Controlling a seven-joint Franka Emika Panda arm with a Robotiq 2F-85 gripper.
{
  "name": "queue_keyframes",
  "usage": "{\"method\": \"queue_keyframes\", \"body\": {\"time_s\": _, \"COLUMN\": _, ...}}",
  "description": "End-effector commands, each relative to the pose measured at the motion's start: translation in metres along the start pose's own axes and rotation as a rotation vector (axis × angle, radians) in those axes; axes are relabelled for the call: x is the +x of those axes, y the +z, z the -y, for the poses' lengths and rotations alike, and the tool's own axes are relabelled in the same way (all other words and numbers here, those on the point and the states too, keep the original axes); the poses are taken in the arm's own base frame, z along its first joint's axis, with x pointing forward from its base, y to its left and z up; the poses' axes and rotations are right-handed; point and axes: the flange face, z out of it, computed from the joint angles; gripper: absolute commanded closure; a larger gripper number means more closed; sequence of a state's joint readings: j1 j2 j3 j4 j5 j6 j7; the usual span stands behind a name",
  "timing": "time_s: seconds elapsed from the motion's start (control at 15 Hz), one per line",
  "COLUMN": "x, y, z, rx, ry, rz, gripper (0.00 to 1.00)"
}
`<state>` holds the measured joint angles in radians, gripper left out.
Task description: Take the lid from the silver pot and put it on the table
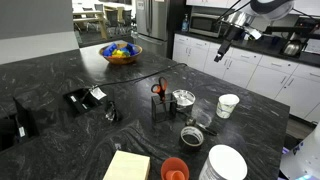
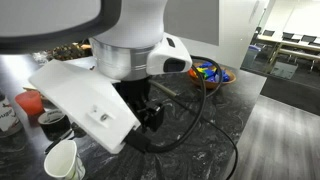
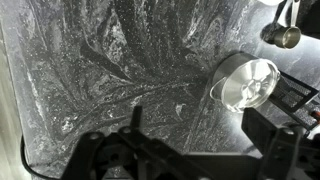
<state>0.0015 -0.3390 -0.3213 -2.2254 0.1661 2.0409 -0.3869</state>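
Note:
The small silver pot (image 1: 183,101) stands on the black table (image 1: 60,75), between a mesh pen holder and a white paper cup. The shiny round lid (image 1: 184,96) sits on top of it. In the wrist view the lid (image 3: 247,80) shows from above at the right, on the pot (image 3: 222,88). My gripper (image 1: 222,52) hangs high above the table's far right side, well away from the pot. In the wrist view its fingers (image 3: 198,115) are spread apart with only bare table (image 3: 100,70) between them. In an exterior view the arm (image 2: 120,50) hides the pot.
A mesh pen holder with scissors (image 1: 160,100), a white paper cup (image 1: 228,105), a dark silver-rimmed round thing (image 1: 191,134), an orange cup (image 1: 174,169), a white tub (image 1: 226,163) and a yellow notepad (image 1: 127,166) crowd the near side. A bowl of colourful items (image 1: 121,53) sits far back.

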Motion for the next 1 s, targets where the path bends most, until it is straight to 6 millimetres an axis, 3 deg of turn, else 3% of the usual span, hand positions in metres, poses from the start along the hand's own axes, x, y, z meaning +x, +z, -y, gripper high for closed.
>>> {"method": "queue_keyframes", "body": {"time_s": 0.0, "x": 0.000, "y": 0.000, "z": 0.000, "rx": 0.000, "ry": 0.000, "rz": 0.000, "gripper": 0.00}}
{"method": "queue_keyframes", "body": {"time_s": 0.2, "x": 0.011, "y": 0.011, "z": 0.020, "rx": -0.024, "ry": -0.092, "rz": 0.018, "gripper": 0.00}}
{"method": "queue_keyframes", "body": {"time_s": 0.6, "x": 0.029, "y": 0.057, "z": 0.100, "rx": -0.088, "ry": -0.395, "rz": 0.067, "gripper": 0.00}}
{"method": "queue_keyframes", "body": {"time_s": 0.67, "x": 0.026, "y": 0.052, "z": 0.096, "rx": -0.041, "ry": -0.314, "rz": 0.092, "gripper": 0.00}}
{"method": "queue_keyframes", "body": {"time_s": 0.8, "x": 0.027, "y": 0.058, "z": 0.102, "rx": -0.048, "ry": -0.324, "rz": 0.098, "gripper": 0.00}}
{"method": "queue_keyframes", "body": {"time_s": 0.93, "x": 0.027, "y": 0.055, "z": 0.096, "rx": -0.048, "ry": -0.312, "rz": 0.093, "gripper": 0.00}}
